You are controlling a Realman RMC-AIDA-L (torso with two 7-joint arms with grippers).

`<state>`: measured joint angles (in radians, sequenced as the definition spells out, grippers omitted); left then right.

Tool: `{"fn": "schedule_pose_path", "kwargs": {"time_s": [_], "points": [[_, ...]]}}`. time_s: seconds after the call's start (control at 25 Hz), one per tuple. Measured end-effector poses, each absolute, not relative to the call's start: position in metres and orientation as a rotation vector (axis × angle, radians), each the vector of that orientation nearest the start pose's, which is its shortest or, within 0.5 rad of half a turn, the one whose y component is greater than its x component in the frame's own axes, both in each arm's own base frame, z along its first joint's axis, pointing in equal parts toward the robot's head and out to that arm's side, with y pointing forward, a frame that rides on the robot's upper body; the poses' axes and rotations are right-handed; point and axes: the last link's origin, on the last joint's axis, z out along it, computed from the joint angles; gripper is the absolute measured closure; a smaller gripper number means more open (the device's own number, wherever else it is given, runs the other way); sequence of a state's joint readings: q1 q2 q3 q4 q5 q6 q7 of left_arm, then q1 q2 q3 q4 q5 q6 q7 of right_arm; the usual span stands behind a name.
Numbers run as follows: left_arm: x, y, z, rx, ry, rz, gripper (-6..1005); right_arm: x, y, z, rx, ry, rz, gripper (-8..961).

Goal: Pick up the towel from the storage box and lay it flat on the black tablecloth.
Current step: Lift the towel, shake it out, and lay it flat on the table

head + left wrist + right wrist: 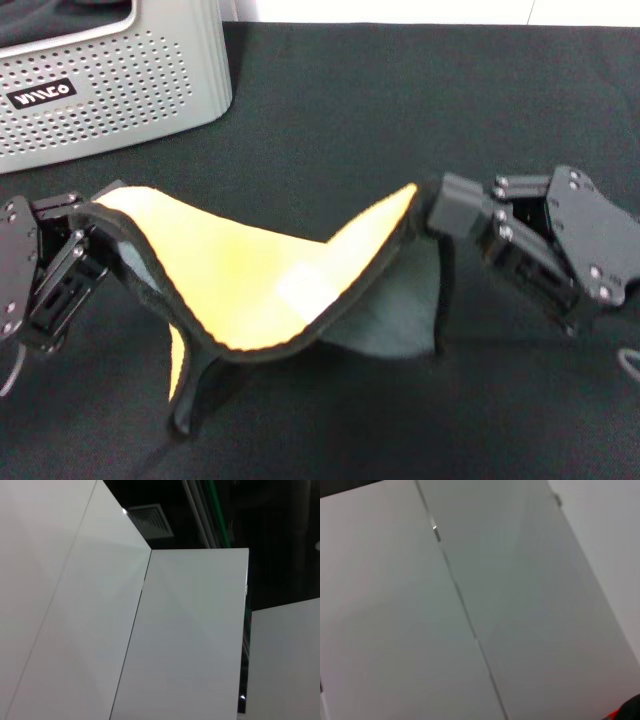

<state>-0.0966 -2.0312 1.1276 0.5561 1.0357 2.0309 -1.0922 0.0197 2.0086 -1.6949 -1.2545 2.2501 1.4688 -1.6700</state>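
Fingers of the left gripper [88, 222] and right gripper [437, 208] each pinch a towel [255, 285] corner, stretching it yellow-side-up above the black tablecloth [400, 90], apparently for spreading flat, storage box [110, 85] behind.

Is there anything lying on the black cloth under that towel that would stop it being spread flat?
Nothing visible. The towel hangs between the left pincer and right pincer over bare black tablecloth.
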Motion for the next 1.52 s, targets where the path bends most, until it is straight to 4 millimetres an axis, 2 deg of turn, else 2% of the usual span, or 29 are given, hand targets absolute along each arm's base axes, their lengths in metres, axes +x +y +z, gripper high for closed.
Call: {"fn": "schedule_pose_path", "kwargs": {"time_s": [0.04, 0.16, 0.44, 0.76, 0.84, 1.0, 1.2, 1.52], "points": [[-0.272, 0.194, 0.049, -2.279, -0.341, -1.644, 970, 0.154, 0.221, 0.011, -2.669, 0.386, 1.530, 950], [-0.271, 0.192, 0.054, -2.296, -0.337, -1.645, 971, 0.153, 0.215, 0.013, -2.688, 0.349, 1.524, 950], [-0.272, 0.191, 0.061, -2.317, -0.387, -1.656, 971, 0.153, 0.194, 0.012, -2.734, 0.285, 1.626, 950], [-0.280, 0.173, 0.067, -2.301, -0.423, -1.617, 972, 0.164, 0.175, 0.008, -2.766, 0.286, 1.653, 951], [-0.285, 0.170, 0.068, -2.283, -0.449, -1.605, 972, 0.173, 0.177, 0.007, -2.738, 0.345, 1.636, 951], [-0.292, 0.175, 0.065, -2.256, -0.483, -1.583, 972, 0.196, 0.196, 0.006, -2.648, 0.499, 1.560, 951], [-0.289, 0.202, 0.045, -2.303, -0.545, -1.556, 972, 0.214, 0.219, 0.000, -2.594, 0.623, 1.512, 951], [-0.281, 0.240, 0.021, -2.312, -0.557, -1.463, 972, 0.224, 0.257, -0.001, -2.524, 0.694, 1.429, 951]]}}
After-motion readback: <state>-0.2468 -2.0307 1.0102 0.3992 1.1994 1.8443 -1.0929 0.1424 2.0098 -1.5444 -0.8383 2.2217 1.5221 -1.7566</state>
